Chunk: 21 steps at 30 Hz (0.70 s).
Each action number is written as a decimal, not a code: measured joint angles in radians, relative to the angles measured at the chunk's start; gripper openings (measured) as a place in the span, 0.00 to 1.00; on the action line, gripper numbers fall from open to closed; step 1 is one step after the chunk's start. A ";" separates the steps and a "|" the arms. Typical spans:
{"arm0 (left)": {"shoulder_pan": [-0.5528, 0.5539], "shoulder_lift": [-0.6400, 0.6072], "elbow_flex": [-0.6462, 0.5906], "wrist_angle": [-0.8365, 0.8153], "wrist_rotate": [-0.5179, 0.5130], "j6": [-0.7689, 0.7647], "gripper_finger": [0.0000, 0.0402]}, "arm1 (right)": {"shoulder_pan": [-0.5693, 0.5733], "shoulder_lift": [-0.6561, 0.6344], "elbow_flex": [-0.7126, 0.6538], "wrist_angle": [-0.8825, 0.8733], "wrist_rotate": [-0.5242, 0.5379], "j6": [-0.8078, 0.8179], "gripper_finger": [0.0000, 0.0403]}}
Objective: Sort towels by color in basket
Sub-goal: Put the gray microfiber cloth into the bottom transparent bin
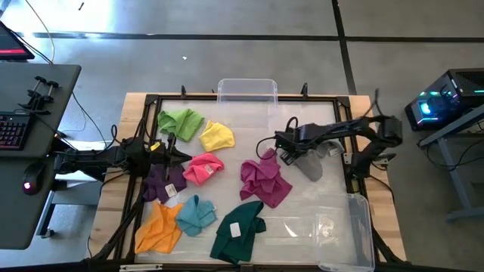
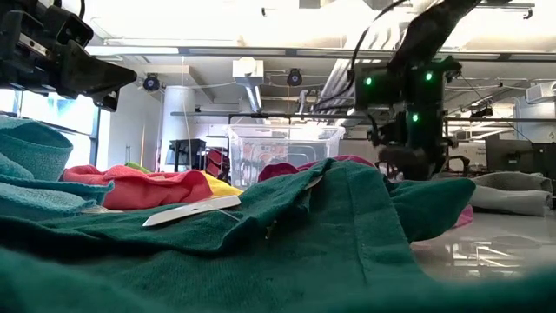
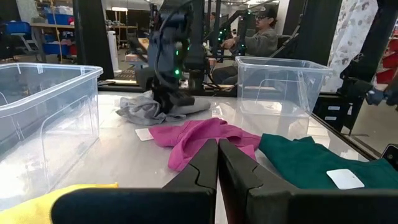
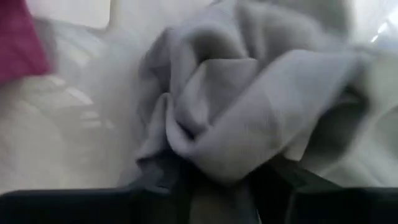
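Observation:
Nine small towels lie on the table: light green (image 1: 181,121), yellow (image 1: 218,136), pink (image 1: 203,168), purple (image 1: 162,181), orange (image 1: 159,227), teal (image 1: 197,215), dark green (image 1: 238,230), magenta (image 1: 265,180) and grey (image 1: 311,165). My right gripper (image 1: 296,153) is down on the grey towel at the table's right middle and closing on it; it also shows in its wrist view (image 4: 227,186). My left gripper (image 1: 178,155) is shut and empty, held above the table between the purple and pink towels; its closed fingers show in the left wrist view (image 3: 217,162). My right gripper is closing on a bunched fold (image 4: 217,155) of the grey towel between its two fingers, several layers gathered together. The fingers come from above, pointing down. The rest of the towel (image 3: 143,109) lies crumpled on the table around the fingers.
One clear plastic bin (image 1: 247,91) stands at the table's far edge and another (image 1: 344,234) at the near right corner. A desk with a keyboard (image 1: 11,128) stands left of the table. A person (image 3: 258,37) sits in the room beyond.

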 joint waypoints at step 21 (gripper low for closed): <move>0.000 0.000 0.000 0.000 0.000 0.000 0.00 | 0.814 -0.087 0.551 -0.695 0.641 0.669 0.02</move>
